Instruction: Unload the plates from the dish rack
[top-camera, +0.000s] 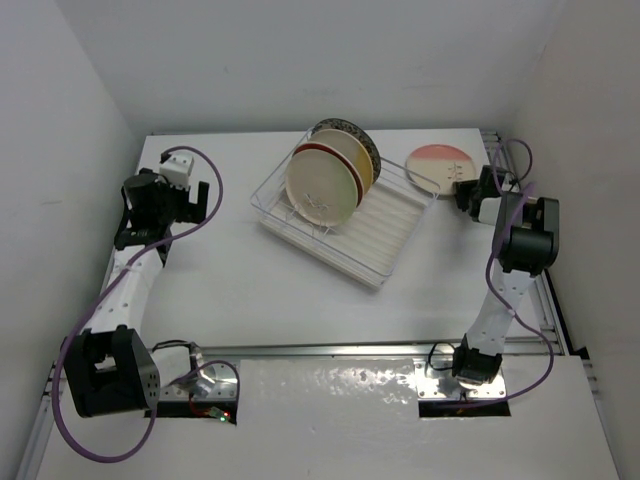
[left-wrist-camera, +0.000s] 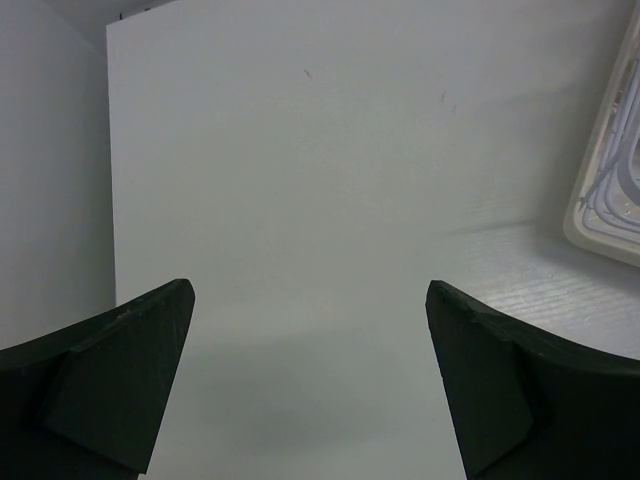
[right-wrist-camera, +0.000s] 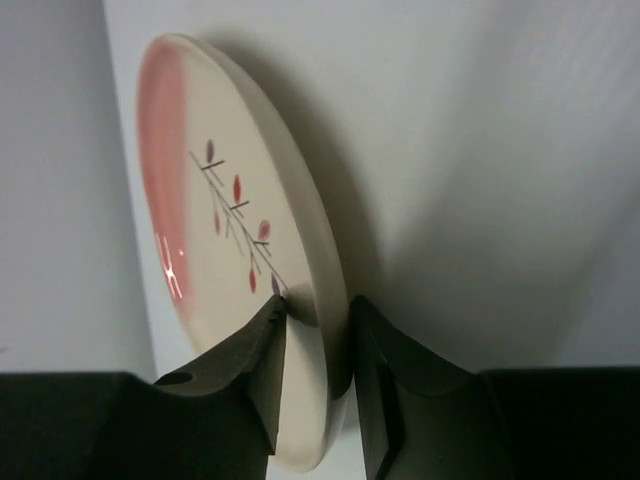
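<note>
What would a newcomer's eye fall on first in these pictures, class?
First, the dish rack in the middle of the table, with several plates standing on edge in it. Next, the pink plate at the far right, its rim between the jaws of the right gripper. The left gripper hangs wide open at the left, holding nothing.
</note>
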